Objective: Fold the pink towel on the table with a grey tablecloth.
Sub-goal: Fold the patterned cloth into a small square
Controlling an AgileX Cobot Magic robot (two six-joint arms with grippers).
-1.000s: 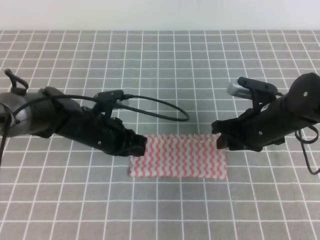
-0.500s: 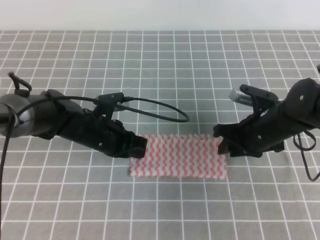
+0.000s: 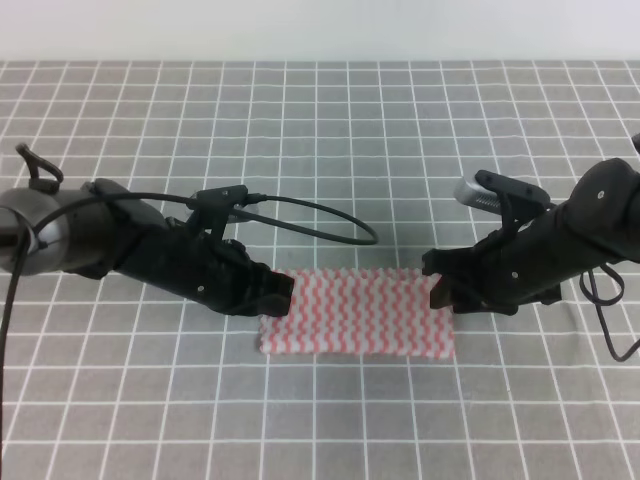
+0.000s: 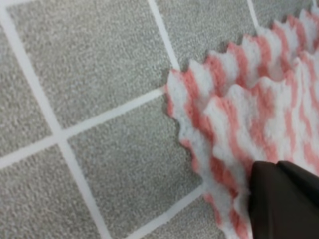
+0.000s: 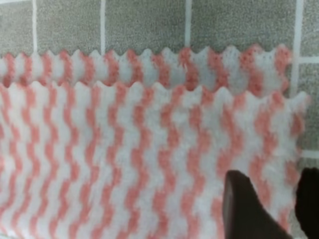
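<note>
The pink towel point(image 3: 355, 312) lies flat on the table with a grey tablecloth point(image 3: 320, 150), doubled over with two zigzag edges stacked along its far side point(image 5: 149, 74). My left gripper point(image 3: 280, 292) rests at the towel's far left corner. The left wrist view shows two dark fingers close together on the cloth point(image 4: 259, 99). My right gripper point(image 3: 440, 285) hangs over the far right corner. In the right wrist view its fingers point(image 5: 241, 204) stand apart, with the towel point(image 5: 149, 149) showing between them.
Grey gridded cloth point(image 4: 99, 99) surrounds the towel on all sides. A black cable point(image 3: 320, 215) loops from the left arm across the table behind the towel. The table's far edge meets a white wall at the top.
The right arm has dropped lower and shifted slightly toward the towel's right corner. The left gripper has barely moved. The towel lies as it did.
</note>
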